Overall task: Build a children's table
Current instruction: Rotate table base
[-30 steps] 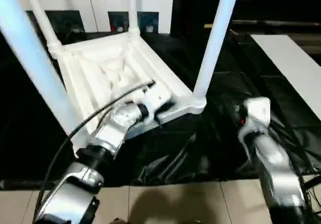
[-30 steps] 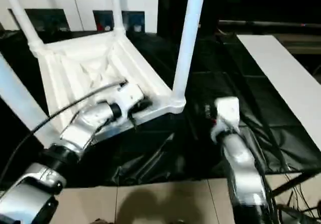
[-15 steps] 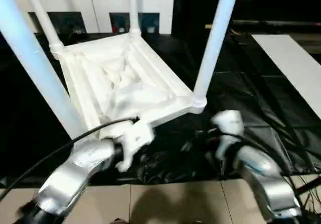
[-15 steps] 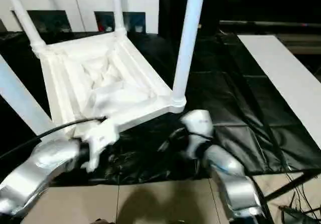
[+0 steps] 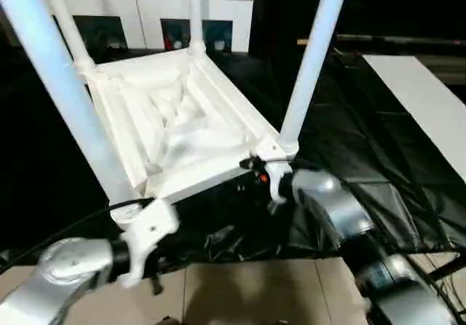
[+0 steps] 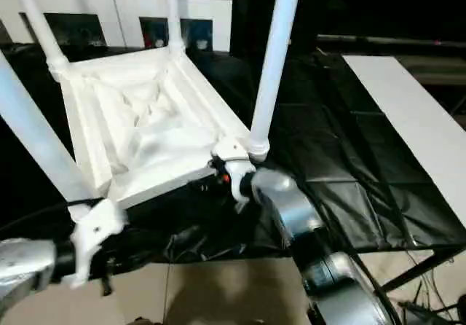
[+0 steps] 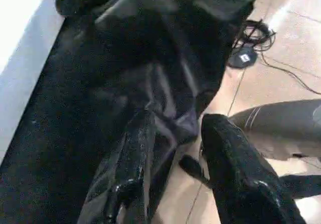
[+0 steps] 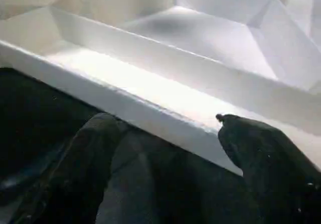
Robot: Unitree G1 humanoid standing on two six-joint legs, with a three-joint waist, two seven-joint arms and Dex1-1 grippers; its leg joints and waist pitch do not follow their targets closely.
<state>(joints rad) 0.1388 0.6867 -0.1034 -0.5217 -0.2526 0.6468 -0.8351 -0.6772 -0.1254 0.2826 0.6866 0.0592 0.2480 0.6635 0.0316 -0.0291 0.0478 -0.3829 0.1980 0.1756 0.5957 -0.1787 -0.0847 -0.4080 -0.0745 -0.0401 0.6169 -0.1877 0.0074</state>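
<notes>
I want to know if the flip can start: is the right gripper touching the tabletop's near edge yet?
Cannot tell. In the right wrist view the right gripper straddles the tabletop rim, one finger over it, one below; contact isn't plain.

Left tool (image 7: pixel 173 184) parted over black drape (image 7: pixel 100 108), tiled floor (image 7: pixel 281 63).

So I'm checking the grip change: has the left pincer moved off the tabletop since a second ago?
Yes. The left pincer has pulled back from the tabletop, now hanging past the black-draped table's near edge, over the floor.
</notes>
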